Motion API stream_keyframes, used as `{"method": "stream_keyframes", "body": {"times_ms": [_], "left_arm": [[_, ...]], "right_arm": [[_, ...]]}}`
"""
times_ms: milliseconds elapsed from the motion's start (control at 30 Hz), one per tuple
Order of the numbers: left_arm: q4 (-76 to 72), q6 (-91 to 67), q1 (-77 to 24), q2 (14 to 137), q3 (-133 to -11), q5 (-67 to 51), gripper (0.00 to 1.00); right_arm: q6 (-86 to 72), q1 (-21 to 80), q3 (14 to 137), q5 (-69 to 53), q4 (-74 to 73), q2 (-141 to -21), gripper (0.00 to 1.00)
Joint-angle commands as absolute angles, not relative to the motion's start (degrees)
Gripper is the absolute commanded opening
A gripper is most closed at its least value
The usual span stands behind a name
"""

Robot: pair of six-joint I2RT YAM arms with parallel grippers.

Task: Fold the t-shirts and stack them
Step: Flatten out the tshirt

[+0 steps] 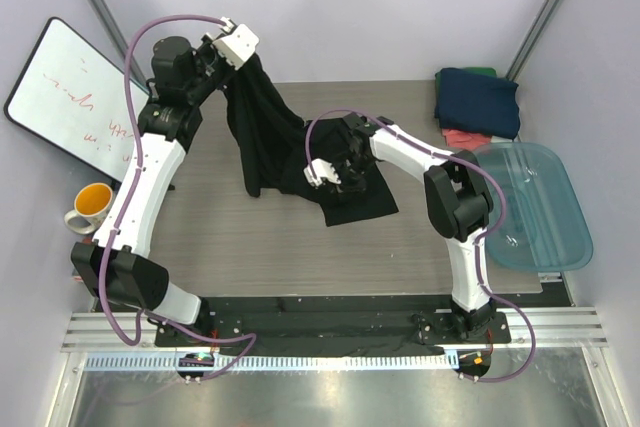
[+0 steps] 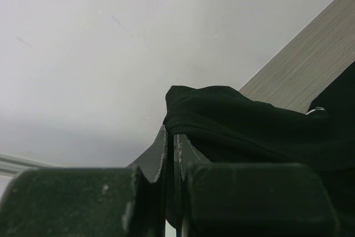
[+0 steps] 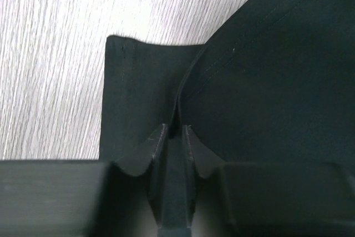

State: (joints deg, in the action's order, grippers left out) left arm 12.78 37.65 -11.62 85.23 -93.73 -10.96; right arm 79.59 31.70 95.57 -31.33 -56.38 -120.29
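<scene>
1. The step in hand looks like opening out the black tee point(image 1: 262, 132) so it can be folded; no fold is made yet.
2. The left fingers point(image 2: 169, 147) are clenched on a bunched edge of the tee and hold it high over the far-left part of the desk point(image 1: 230, 247). The cloth drapes down to the desk's middle, where its lower end lies crumpled.
3. The right fingers point(image 3: 186, 137) sit low at the desk's middle and pinch a raised crease beside a hemmed corner.
4. The navy tee point(image 1: 478, 102) tops a stack in the far-right corner, with the coral tee point(image 1: 462, 137) under it and the green tee point(image 1: 480, 71) showing behind. The tub point(image 1: 580, 242) lies along the right edge, just nearer than the stack.
5. The next move likely calls for drawing the two holds apart until the tee hangs taut, then laying it flat. The right hold looks shallow and might slip.
6. Which part of the tee each arm holds cannot be told. Collar, sleeves and any print are lost in the dark folds.
</scene>
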Motion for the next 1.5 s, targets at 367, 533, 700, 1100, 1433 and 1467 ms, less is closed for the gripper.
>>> {"method": "stream_keyframes", "body": {"times_ms": [367, 533, 700, 1100, 1433, 1467], "left_arm": [[9.14, 36.91, -11.86, 85.34, -96.94, -10.99, 0.0], [8.97, 36.83, -11.87, 85.08, -96.42, -11.07, 0.0], [8.96, 36.65, -11.95, 85.25, -96.42, -10.9, 0.0], [8.7, 36.91, -11.87, 85.17, -96.15, -10.46, 0.0], [8.7, 37.0, -11.95, 85.08, -96.15, -10.37, 0.0], [9.14, 37.44, -11.87, 85.17, -96.15, -10.28, 0.0]], "right_arm": [[80.25, 31.38, 98.35, -31.11, -58.62, -121.64, 0.01], [79.63, 31.38, 98.35, -31.99, -58.97, -121.64, 0.28], [79.63, 31.46, 97.74, -31.99, -58.8, -122.08, 0.29], [77.7, 32.52, 96.86, -32.52, -56.52, -123.92, 0.29], [76.55, 32.61, 97.38, -25.94, -53.18, -121.91, 0.01], [76.81, 32.52, 97.56, -23.14, -52.83, -121.47, 0.01]]}}
